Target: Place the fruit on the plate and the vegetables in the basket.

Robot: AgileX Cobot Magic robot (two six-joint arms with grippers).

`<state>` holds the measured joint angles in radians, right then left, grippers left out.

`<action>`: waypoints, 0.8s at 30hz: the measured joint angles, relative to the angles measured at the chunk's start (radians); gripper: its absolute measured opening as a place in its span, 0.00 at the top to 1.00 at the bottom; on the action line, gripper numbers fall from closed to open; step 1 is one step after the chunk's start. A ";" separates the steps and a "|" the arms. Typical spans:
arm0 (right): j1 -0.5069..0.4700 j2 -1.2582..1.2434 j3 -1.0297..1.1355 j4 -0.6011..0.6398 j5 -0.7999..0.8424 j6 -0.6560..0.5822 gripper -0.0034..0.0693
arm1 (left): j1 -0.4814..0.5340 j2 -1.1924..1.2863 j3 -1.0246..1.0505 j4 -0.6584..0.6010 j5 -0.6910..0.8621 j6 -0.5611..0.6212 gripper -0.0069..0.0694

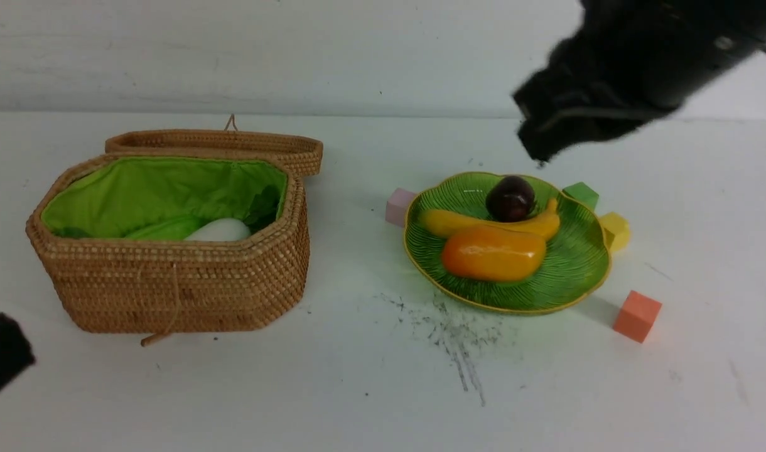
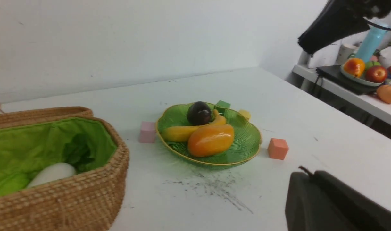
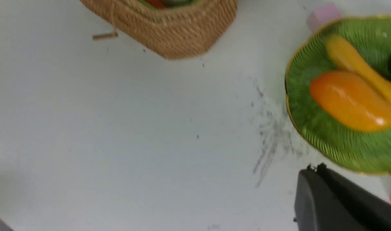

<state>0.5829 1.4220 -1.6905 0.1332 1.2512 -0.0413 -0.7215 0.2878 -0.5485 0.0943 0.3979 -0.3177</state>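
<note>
The green leaf-shaped plate on the right holds the fruit: a yellow banana, an orange-yellow mango and a dark purple mangosteen. On the left the open wicker basket holds a white radish beside something light green; a bit of orange shows inside in the right wrist view. My right gripper hangs shut and empty high above the plate's far edge, blurred. My left gripper is shut and empty, high over the table's near left.
Small cubes ring the plate: pink, green, yellow and orange. The basket's lid leans behind it. Dark scuff marks lie in front of the plate. A side table with other fruit stands beyond.
</note>
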 joint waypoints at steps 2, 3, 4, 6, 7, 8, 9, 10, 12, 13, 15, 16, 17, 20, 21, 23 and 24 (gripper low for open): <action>0.000 -0.121 0.143 -0.002 0.002 0.036 0.96 | 0.000 -0.002 0.083 -0.016 -0.100 0.000 0.90; 0.000 -0.178 0.212 -0.003 0.004 0.063 0.96 | 0.000 -0.003 0.119 -0.022 -0.149 0.000 0.90; 0.000 -0.232 0.277 -0.006 0.007 0.093 0.96 | 0.000 -0.004 0.145 -0.027 -0.185 0.000 0.90; 0.000 -0.336 0.403 -0.010 -0.004 0.157 0.96 | 0.000 -0.004 0.201 -0.035 -0.270 0.000 0.90; 0.000 -0.375 0.443 -0.012 -0.016 0.183 0.95 | 0.000 -0.004 0.219 -0.038 -0.291 0.000 0.90; 0.000 -0.397 0.470 -0.012 -0.027 0.192 0.95 | 0.000 -0.004 0.228 -0.039 -0.301 0.000 0.90; 0.000 -0.423 0.512 -0.012 -0.044 0.212 0.95 | 0.000 -0.004 0.240 -0.040 -0.313 0.000 0.90; 0.000 -0.447 0.534 -0.012 -0.055 0.223 0.95 | 0.000 -0.004 0.246 -0.040 -0.318 0.000 0.90; 0.000 -0.503 0.610 -0.012 -0.076 0.259 0.95 | 0.000 -0.004 0.266 -0.041 -0.324 0.000 0.90; 0.000 -0.518 0.628 -0.012 -0.078 0.265 0.95 | 0.000 -0.004 0.271 -0.041 -0.324 0.000 0.90; 0.000 -0.550 0.662 -0.012 -0.078 0.274 0.95 | 0.000 -0.004 0.283 -0.041 -0.322 0.000 0.90; 0.000 -0.559 0.669 -0.012 -0.078 0.276 0.95 | 0.000 -0.004 0.287 -0.041 -0.321 0.000 0.90; 0.000 -0.567 0.673 -0.012 -0.078 0.276 0.95 | 0.000 -0.004 0.288 -0.041 -0.316 0.000 0.90; 0.000 -0.580 0.679 -0.012 -0.062 0.277 0.94 | 0.000 -0.004 0.289 -0.041 -0.301 0.000 0.90; 0.000 -0.584 0.681 -0.012 -0.049 0.277 0.94 | 0.000 -0.004 0.289 -0.041 -0.291 0.000 0.90; 0.000 -0.584 0.682 -0.012 -0.041 0.277 0.94 | 0.000 -0.004 0.289 -0.041 -0.285 0.000 0.90; 0.000 -0.584 0.682 -0.012 -0.037 0.277 0.93 | 0.000 -0.004 0.289 -0.041 -0.282 0.000 0.89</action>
<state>0.5829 0.8381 -1.0085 0.1212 1.2138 0.2356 -0.7215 0.2836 -0.2598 0.0532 0.1155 -0.3177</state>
